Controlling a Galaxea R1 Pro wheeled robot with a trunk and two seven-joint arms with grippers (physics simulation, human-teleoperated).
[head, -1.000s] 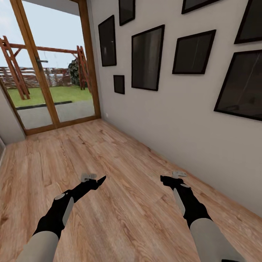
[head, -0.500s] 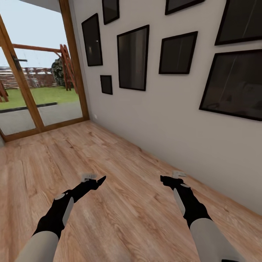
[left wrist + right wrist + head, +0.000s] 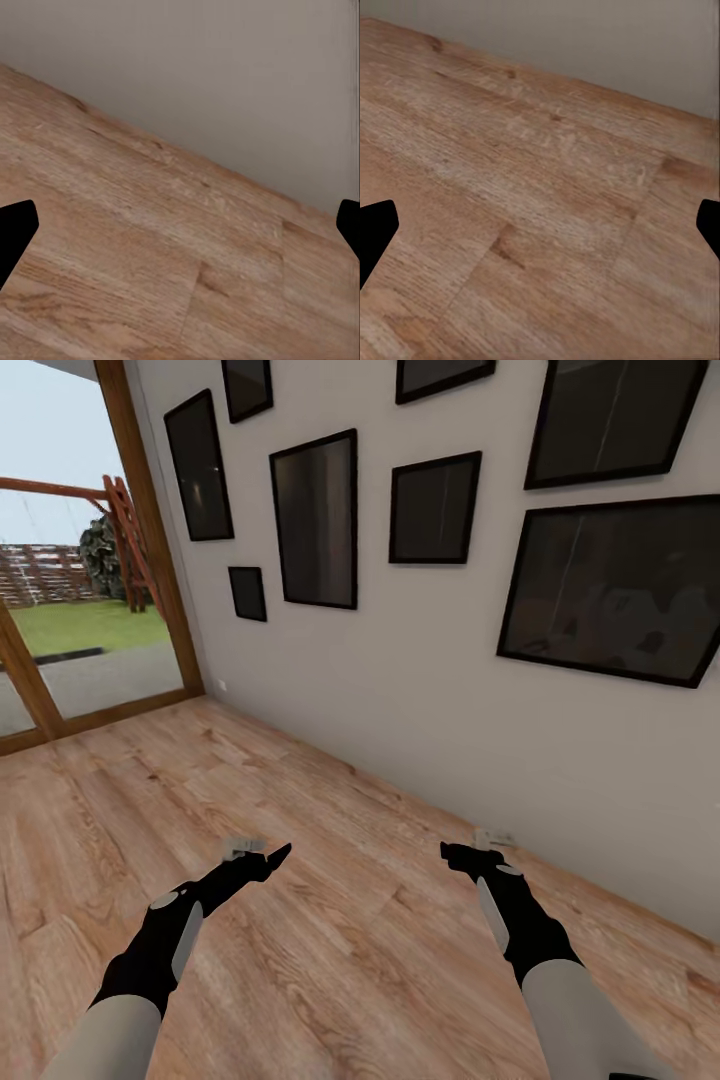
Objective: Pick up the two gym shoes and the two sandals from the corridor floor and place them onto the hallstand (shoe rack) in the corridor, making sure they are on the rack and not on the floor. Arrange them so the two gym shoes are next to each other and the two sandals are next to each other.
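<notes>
A corridor of light brown wood-grain plank floor [image 3: 330, 920] runs along a plain pale grey-white wall [image 3: 400, 690], seen from the robot's head camera as both arms reach forward and low over the boards. The left gripper [image 3: 268, 856], black and slim on a black-and-grey forearm, sits at about 7 o'clock in the head view; the right gripper [image 3: 458, 854], of the same build, sits at about 5 o'clock, close to the foot of the wall. Both are empty. In the left wrist view the 2 black fingertips [image 3: 15, 232] stand wide apart at opposite edges, with bare planks and the base of the wall between them, so the left hand is spread and released. The right wrist view shows the same: black fingertips [image 3: 375, 229] far apart over knotted boards, the hand spread and holding nothing.

On the wall hang 8 dark, black-framed rectangular pictures [image 3: 315, 520] of mixed sizes, from 11 o'clock across to 2 o'clock. A small white wall socket [image 3: 493, 837] sits low on the wall near the glass door. At 9 to 10 o'clock a tall wooden-framed glass door [image 3: 140, 530] shows a green lawn [image 3: 80, 622], a red-brown timber frame [image 3: 115, 520] and a fence outside.
</notes>
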